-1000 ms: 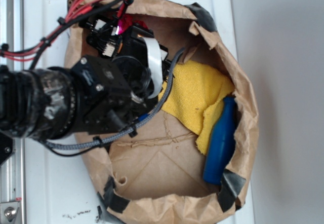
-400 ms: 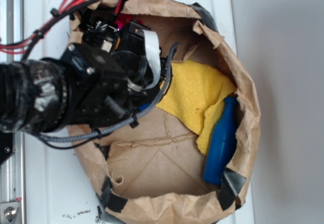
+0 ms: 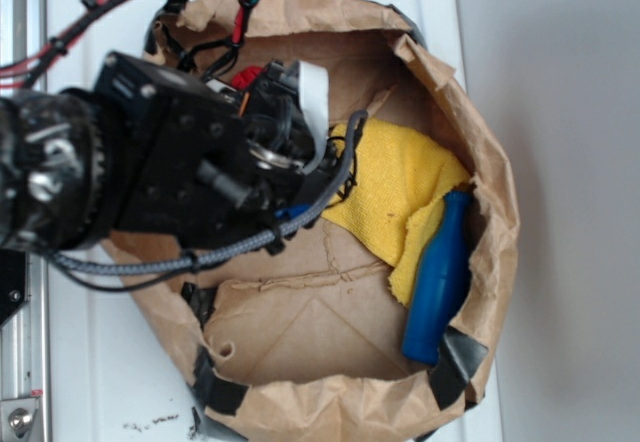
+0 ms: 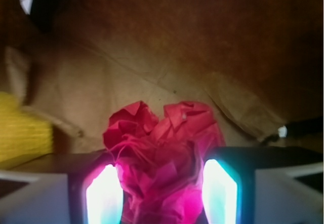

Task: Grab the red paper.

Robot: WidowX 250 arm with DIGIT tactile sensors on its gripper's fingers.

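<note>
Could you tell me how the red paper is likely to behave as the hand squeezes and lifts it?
The red paper is a crumpled wad, so it will probably compress rather than resist. It looks light and should lift easily. Its wrinkled surface likely grips well between the hand's fingers, which flank it closely.

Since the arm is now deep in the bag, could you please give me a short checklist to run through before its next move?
1. Crumpled bright red paper wad sits between the fingers: ok.
2. Fingers clamped on it: cannot tell.
3. Yellow cloth outside the fingers: ok.
4. Blue plastic bottle well away from the gripper: ok.
5. Brown paper bag wall clear of the arm's cables: cannot tell.
</note>
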